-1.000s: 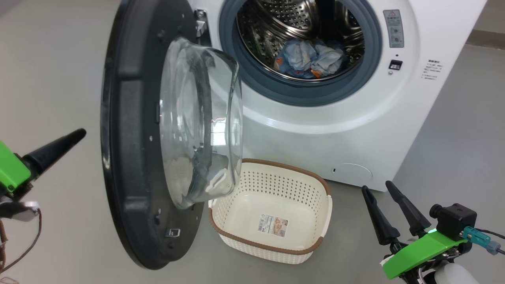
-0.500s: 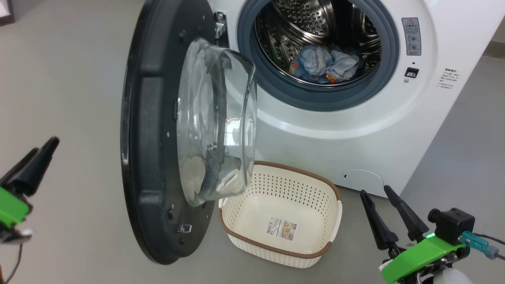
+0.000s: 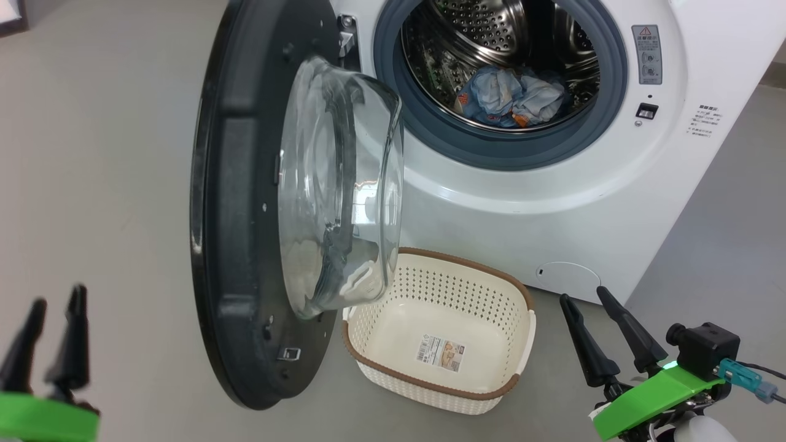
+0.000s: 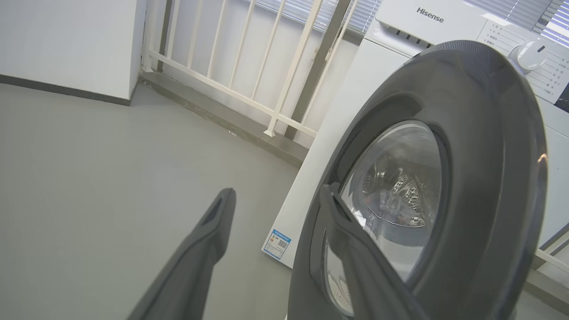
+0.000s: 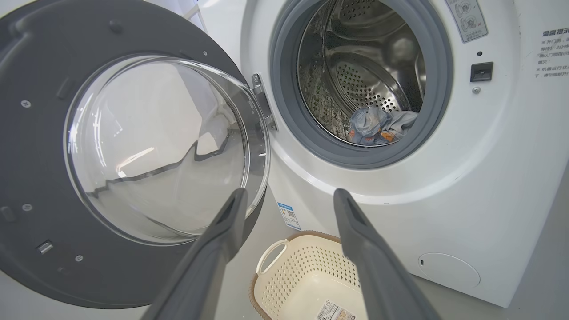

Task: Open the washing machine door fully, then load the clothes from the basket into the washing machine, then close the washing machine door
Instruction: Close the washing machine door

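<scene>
left gripper (image 3: 59,296): two long dark fingers spread wide, nothing between them, just hanging over the grey floor (image 3: 98,153)
right gripper (image 3: 583,294): same deal, fingers wide apart, holding nothing
door: the big round glossy black washing machine door (image 3: 233,215) with the clear glass bowl stands swung open, right of the left gripper and apart from it
basket: small cream perforated plastic basket (image 3: 448,293) with a brown rim sits on the floor just left of the right gripper
clothes: light-blue printed clothes (image 3: 513,98) lie in the steel drum of the white front-loading washing machine (image 3: 552,209), well beyond the right gripper's fingertips
</scene>
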Controlling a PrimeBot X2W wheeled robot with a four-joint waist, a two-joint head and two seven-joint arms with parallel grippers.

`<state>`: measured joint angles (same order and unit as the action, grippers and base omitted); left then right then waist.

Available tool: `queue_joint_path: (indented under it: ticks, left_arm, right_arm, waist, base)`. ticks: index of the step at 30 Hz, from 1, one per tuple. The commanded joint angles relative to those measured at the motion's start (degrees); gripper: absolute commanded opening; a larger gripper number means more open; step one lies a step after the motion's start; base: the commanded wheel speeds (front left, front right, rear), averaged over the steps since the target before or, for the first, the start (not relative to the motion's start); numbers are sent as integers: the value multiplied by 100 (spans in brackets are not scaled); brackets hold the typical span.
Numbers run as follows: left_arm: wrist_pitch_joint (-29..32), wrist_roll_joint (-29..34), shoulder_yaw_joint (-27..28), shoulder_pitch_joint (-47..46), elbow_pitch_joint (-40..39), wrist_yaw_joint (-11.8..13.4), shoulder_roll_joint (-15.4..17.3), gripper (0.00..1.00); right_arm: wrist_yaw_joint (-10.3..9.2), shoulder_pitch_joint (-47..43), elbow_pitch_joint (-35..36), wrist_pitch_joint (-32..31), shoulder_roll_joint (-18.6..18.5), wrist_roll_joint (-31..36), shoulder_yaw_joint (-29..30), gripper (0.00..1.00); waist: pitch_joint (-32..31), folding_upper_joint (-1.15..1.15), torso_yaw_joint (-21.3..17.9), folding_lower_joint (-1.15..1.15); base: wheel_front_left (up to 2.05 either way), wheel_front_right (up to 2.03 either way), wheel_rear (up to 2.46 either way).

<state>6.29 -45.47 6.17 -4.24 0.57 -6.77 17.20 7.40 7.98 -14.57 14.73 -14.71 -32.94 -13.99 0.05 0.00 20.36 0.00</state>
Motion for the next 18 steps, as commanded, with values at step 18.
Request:
queue_joint_path:
  ticks: [18]
  left_arm:
    - [-2048,1921,-267,882,115,615,-596,100]
  right_arm:
    - [9,32,160,27,-103,-21,-158,100]
  waist:
    - [-28,0,48,0]
  base:
    - [0,0,0]
